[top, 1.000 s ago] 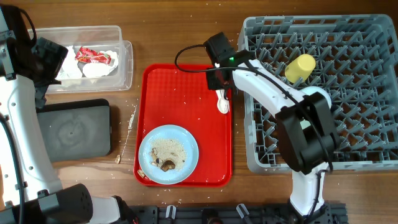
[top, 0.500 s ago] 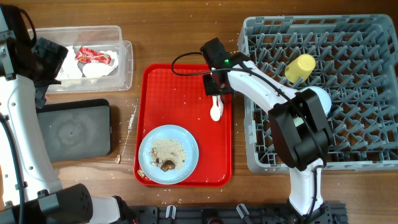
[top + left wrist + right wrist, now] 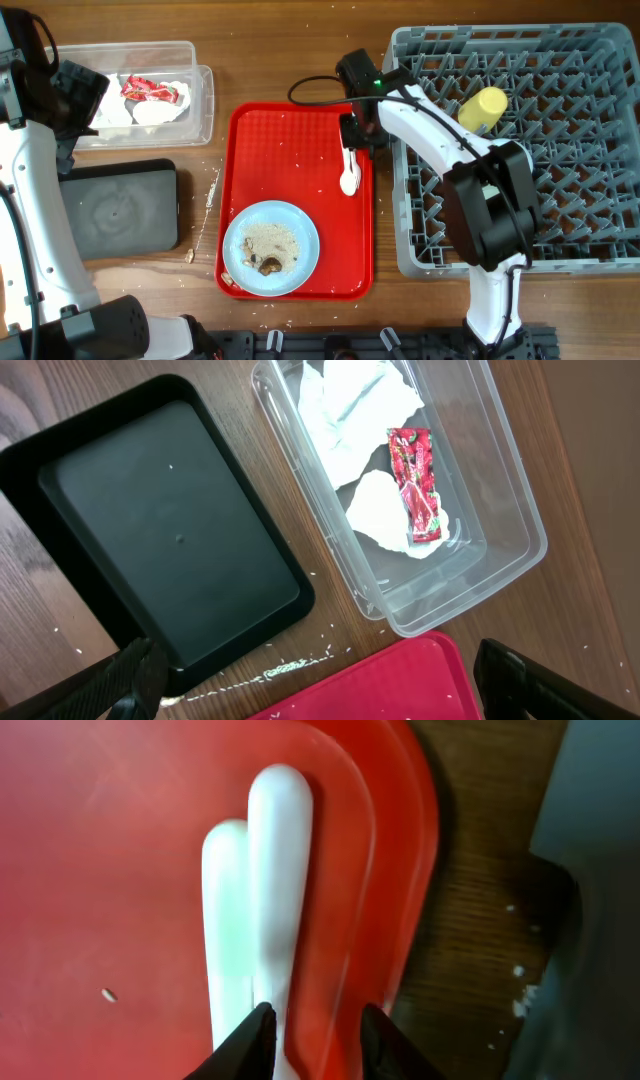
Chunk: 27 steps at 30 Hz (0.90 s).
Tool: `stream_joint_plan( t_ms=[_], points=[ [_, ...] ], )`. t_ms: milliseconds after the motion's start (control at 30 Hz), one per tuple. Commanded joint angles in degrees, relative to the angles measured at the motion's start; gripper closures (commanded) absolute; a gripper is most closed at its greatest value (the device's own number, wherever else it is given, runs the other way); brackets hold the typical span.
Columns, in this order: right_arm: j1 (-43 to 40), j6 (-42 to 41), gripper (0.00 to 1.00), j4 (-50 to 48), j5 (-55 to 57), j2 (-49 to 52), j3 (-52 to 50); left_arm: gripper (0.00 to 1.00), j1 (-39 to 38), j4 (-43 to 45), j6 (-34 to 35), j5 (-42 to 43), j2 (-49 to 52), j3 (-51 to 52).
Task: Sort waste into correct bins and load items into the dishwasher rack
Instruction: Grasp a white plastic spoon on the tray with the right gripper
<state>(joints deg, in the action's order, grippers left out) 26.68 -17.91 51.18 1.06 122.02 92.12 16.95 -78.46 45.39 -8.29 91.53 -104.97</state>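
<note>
White plastic cutlery (image 3: pixel 349 176) lies on the red tray's right side, and its two handles show in the right wrist view (image 3: pixel 265 890). My right gripper (image 3: pixel 359 135) is open just above the handles, its fingertips (image 3: pixel 250 1038) straddling the tray rim, holding nothing. A light blue plate (image 3: pixel 270 247) with brown and white scraps sits at the tray's front. A yellow-green cup (image 3: pixel 482 106) lies in the grey rack (image 3: pixel 520 250). My left gripper (image 3: pixel 330 690) is wide open and empty above the clear tub (image 3: pixel 500 510), which holds napkins (image 3: pixel 345 405) and the red-and-white wrapper (image 3: pixel 415 485).
The black tray (image 3: pixel 118 210) sits in front of the tub (image 3: pixel 200 100); it also shows in the left wrist view (image 3: pixel 160 530). The red tray (image 3: pixel 300 140) lies between the black tray and the rack. Crumbs (image 3: pixel 210 190) lie on the wood beside it.
The cutlery slid left and toward the front on the red tray. My right gripper then moved back to the right, toward the rack. The left arm has not moved.
</note>
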Motion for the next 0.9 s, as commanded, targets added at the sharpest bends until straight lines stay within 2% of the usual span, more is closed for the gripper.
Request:
stream_joint_plan(
  t_ms=[0, 267, 567, 667, 800, 867],
  points=[
    [0.31, 0.57, 0.72, -1.49, -2.82, -1.84, -2.51, 0.0, 0.11, -0.04, 0.5, -0.13, 0.31, -0.04],
    [0.42, 0.31, 0.72, -2.45, -5.6, -1.73, -2.64, 0.0, 0.11, -0.04, 0.5, -0.13, 0.31, -0.04],
    [0.39, -0.7, 0.72, -3.74, -2.14, 0.42, -4.17, 0.0, 0.11, -0.04, 0.5, -0.15, 0.31, -0.04],
    [0.42, -2.05, 0.74, -7.19, -3.3, 0.48, -7.39, 0.0, 0.11, -0.04, 0.5, -0.13, 0.31, -0.04],
    [0.46, -4.11, 0.81, -9.4, -4.98, 0.46, -9.66, 0.0, 0.11, -0.04, 0.48, -0.15, 0.31, -0.04],
    [0.46, -4.76, 0.91, -8.59, -5.62, 0.33, -8.22, 0.0, 0.11, -0.04, 0.5, -0.15, 0.31, -0.04]
  ],
)
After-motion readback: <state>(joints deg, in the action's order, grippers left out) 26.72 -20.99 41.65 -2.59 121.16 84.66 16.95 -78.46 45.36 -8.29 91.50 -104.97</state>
